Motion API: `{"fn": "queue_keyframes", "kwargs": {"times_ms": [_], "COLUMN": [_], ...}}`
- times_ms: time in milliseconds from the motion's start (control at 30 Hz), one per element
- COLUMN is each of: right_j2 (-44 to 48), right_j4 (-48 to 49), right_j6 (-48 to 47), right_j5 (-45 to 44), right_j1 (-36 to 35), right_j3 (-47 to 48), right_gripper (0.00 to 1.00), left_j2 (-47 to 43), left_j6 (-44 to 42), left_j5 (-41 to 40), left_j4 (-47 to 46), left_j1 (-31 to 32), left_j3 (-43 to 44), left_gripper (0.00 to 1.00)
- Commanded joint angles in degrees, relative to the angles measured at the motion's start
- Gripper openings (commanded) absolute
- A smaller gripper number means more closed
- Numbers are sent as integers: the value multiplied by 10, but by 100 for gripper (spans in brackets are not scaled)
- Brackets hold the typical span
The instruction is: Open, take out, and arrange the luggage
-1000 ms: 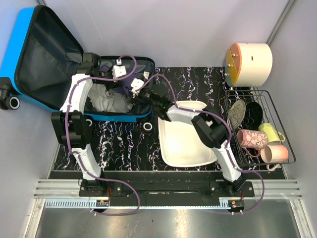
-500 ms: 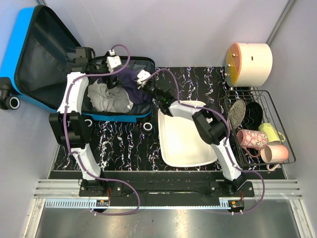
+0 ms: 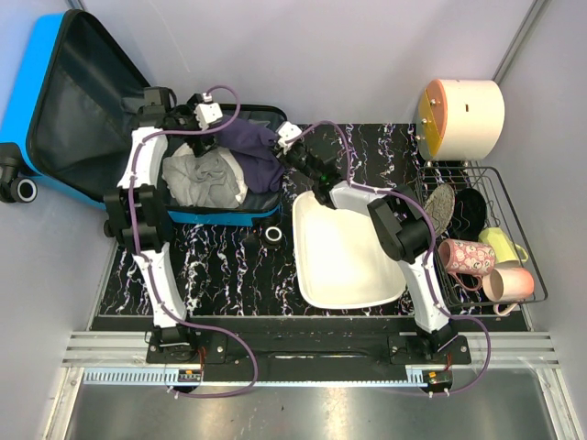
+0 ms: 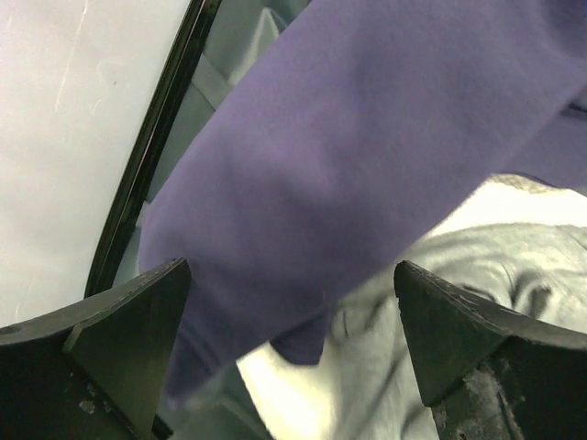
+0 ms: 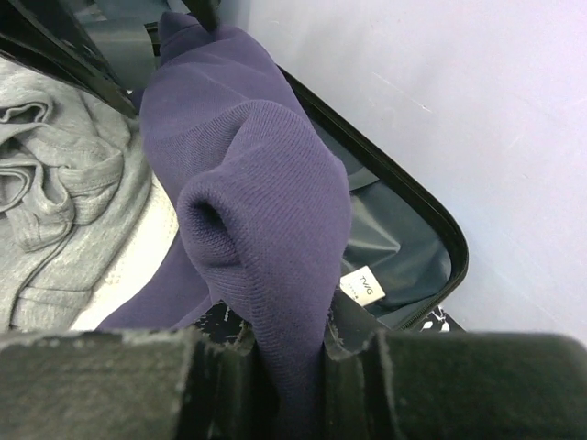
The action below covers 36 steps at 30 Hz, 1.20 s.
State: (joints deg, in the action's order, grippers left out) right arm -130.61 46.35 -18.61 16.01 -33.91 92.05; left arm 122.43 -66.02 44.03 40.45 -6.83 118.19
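The bright blue hard-shell suitcase [image 3: 32,82] is laid open at the far left of the black marbled mat [image 3: 220,266], with its dark-lined lid propped up toward the left wall. A crumpled grey fabric garment [image 3: 202,179] is packed in its base. A dark purple knitted garment [image 3: 252,151] is pinched between the closed fingers of the right gripper [image 5: 293,367] and held up near the suitcase's right rim. The left gripper [image 4: 289,270] is positioned over the far part of the base with its fingers spread wide and nothing gripped; purple cloth is seen beyond them. A white rectangular basin [image 3: 344,266] is set just right of the suitcase.
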Motion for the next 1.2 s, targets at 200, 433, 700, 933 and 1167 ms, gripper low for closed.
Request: {"fn": "queue_keyframes", "kwargs": {"times_ms": [200,433,700,933,1167], "right_j2": [59,60,109,196,305], "right_j4": [61,47,-18,-119,-227], "right_j6": [-13,-23,-19,-20,-66], "right_j5": [64,69,23,33,67], "right_j1": [3,3,13,31,53], "right_j3": [-9,14,58,68,43], "right_gripper": [0,0,0,0,0], "left_j2": [57,66,-51,-137,-232], "left_j6": [-22,-76,-27,181,274], "left_j5": [-18,-5,0,-1,20], "left_j4": [-147,-135,-128,-161,-215], "left_j1": [45,60,61,45,37], "left_j3": [35,34,-34,-67,-164], "left_gripper": [99,58,49,99,99]}}
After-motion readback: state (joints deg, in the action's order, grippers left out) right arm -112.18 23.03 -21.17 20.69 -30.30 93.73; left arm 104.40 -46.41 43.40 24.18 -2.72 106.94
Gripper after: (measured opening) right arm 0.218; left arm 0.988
